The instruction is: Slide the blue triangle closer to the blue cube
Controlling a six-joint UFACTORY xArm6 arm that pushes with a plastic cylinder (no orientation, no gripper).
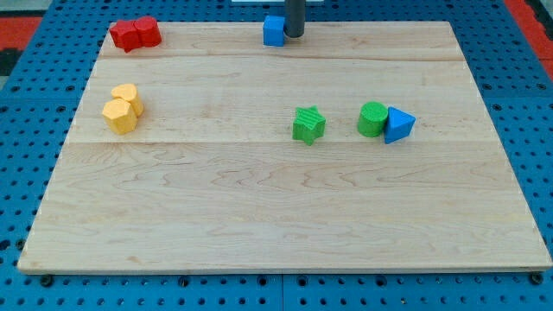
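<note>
Well apart from my tip (295,35) beside the blue cube (274,30), the blue triangle (398,125) touches the green cylinder (372,119).

We have one view only, set high beyond the view's bottom edge of the wooden board (276,216), looking down and across it at a slant. The whole board fits in frame, with blue pegboard (26,173) showing around its edges.
</note>
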